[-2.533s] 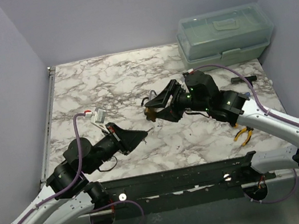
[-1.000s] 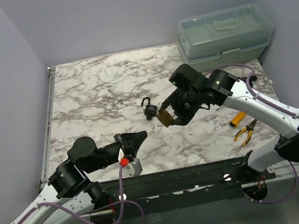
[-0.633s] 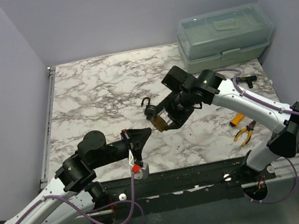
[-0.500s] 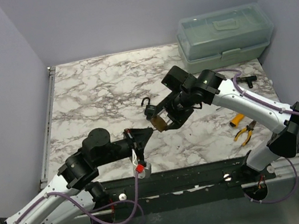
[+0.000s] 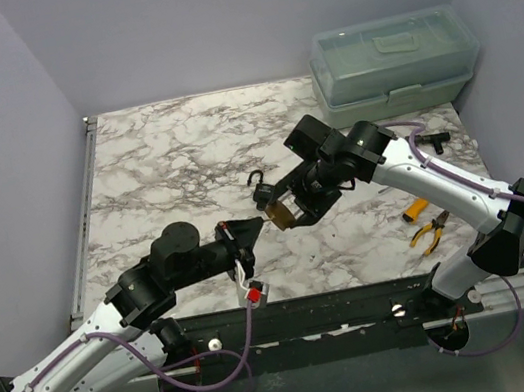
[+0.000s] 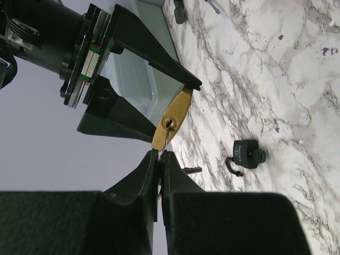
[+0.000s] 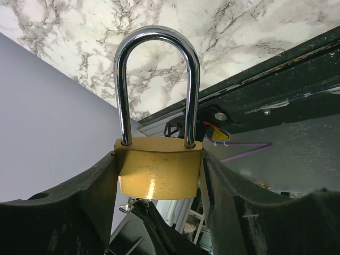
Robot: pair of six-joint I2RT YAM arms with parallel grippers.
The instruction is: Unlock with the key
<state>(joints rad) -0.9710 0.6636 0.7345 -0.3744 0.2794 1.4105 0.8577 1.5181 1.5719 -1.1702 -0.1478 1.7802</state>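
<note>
top view: the brass padlock (image 5: pixel 280 216) is held off the marble worktop (image 5: pixel 155 164), just below the middle of the frame, clamped by its body in the right hand (image 5: pixel 290 209). the left hand (image 5: pixel 244 230) comes at it from the lower left, pinched tight on the key, which is too small to make out here. a red plug sits on the camera below that hand, on a purple cable. just above and left of the held lock, a small black padlock (image 5: pixel 261 192) lies on the worktop with its shackle open. a clear plastic toolbox (image 5: pixel 393 61) stands in the upper right corner. yellow-handled pliers (image 5: pixel 428 230) lie at the right edge, and a black tool (image 5: pixel 430 139) lies above them.

left wrist view: the left hand's fingertips (image 6: pixel 154 162) are squeezed together on the key (image 6: pixel 166 139), whose tip sits in the keyhole at the bottom of the brass padlock (image 6: pixel 174 114). the right hand's two dark fingers (image 6: pixel 159 61) press the lock's sides from the upper left. the small black padlock (image 6: pixel 244 154) lies apart on the worktop at lower right.

right wrist view: the brass padlock (image 7: pixel 158 174) fills the middle, its body wedged between the right hand's fingers (image 7: pixel 87 199). its steel shackle (image 7: pixel 156 64) stands up with both legs in the body. the key is hidden behind the lock.
</note>
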